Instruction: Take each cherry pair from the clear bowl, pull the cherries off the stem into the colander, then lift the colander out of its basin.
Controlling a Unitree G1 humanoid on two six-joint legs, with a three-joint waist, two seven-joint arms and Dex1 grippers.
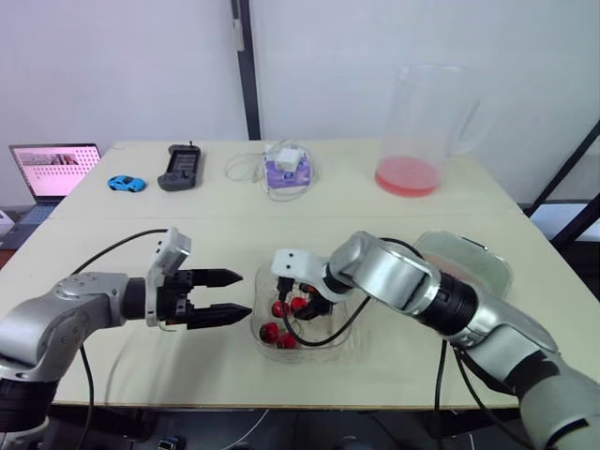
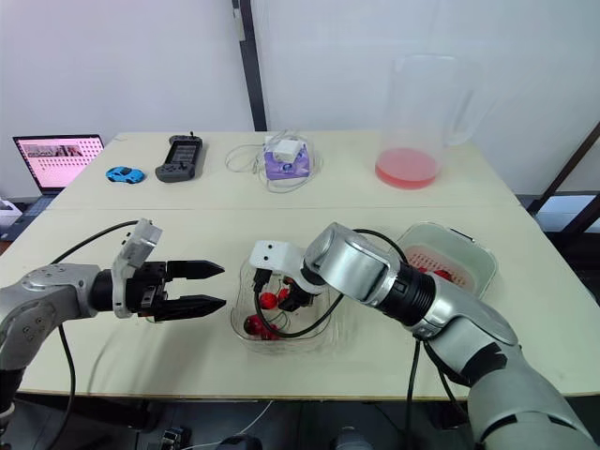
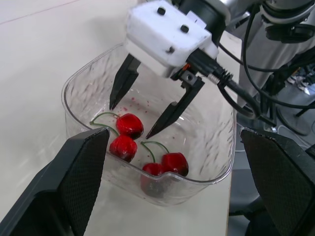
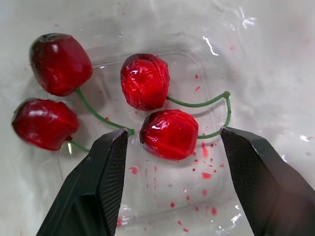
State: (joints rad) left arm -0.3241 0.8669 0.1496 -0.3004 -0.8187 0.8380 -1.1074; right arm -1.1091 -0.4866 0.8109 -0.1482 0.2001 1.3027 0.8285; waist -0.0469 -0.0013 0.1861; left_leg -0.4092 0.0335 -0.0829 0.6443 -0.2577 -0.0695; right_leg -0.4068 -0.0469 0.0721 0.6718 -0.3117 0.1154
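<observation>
The left gripper (image 1: 246, 292) hangs just left of the clear bowl (image 3: 78, 98), fingers spread and empty, pointing right at it. The bowl sits front and centre on the surface (image 1: 187, 234) and holds two cherry pairs. The right gripper (image 3: 130, 120) reaches down into it from the right, closing, its two fingers straddling one cherry with a gap on each side.

That cherry belongs to the near cherry pair (image 4: 145, 81), whose stems arc away from the fruit and meet in a knot beside one finger. The far cherry pair (image 4: 60, 64) runs its stems much the same way, towards the other finger. Red juice specks dot the bowl floor. To the right stands the colander (image 2: 433, 258) in its basin (image 2: 469, 239).

Along the back edge lie a laptop (image 1: 52, 169), a blue toy car (image 1: 126, 183), a black handset (image 1: 180, 167), a purple box (image 1: 286, 169) in a loop of white cable (image 1: 246, 167), and a clear pitcher (image 1: 422, 122) with pink liquid.

The far pair's stem joint is tucked behind a fingertip. The right arm covers part of the basin, and the red bits in the colander are too small to identify.
</observation>
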